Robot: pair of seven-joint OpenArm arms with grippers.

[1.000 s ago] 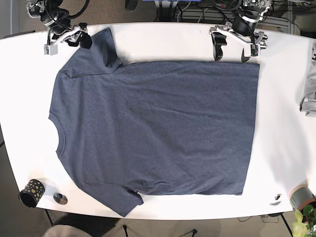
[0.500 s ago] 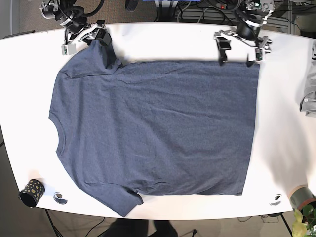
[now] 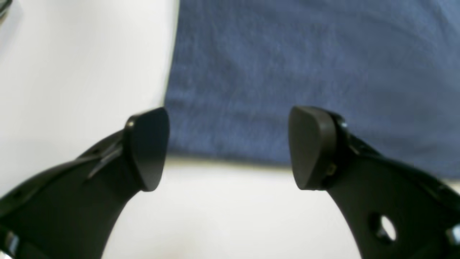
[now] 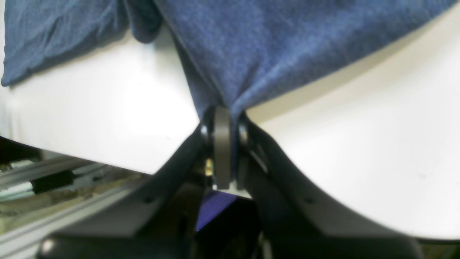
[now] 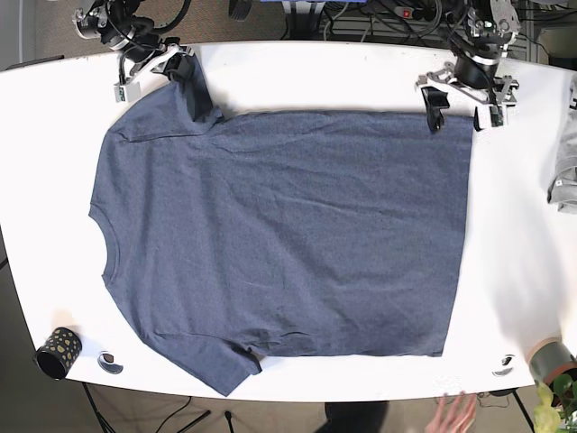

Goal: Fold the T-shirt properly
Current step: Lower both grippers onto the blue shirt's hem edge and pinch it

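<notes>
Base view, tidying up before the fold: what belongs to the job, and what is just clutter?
Job:
blue-grey cotton T-shirt
right gripper, shut on its sleeve
left gripper, open at the hem corner

Clutter:
black gold-dotted cup
folded grey cloth
grey plant pot

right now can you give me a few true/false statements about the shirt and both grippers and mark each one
1. The right gripper is shut on the T-shirt. True; the sleeve edge is pinched between its jaws.
2. The left gripper is shut on the hem corner. False; its jaws stand open around the corner, with nothing pinched.
3. The T-shirt is already folded in half. False; it lies spread flat on the table.
4. A dotted black cup stands at a table corner, clear of the shirt. True.
5. The neckline faces the base view's right edge. False; it faces the left edge.
</notes>
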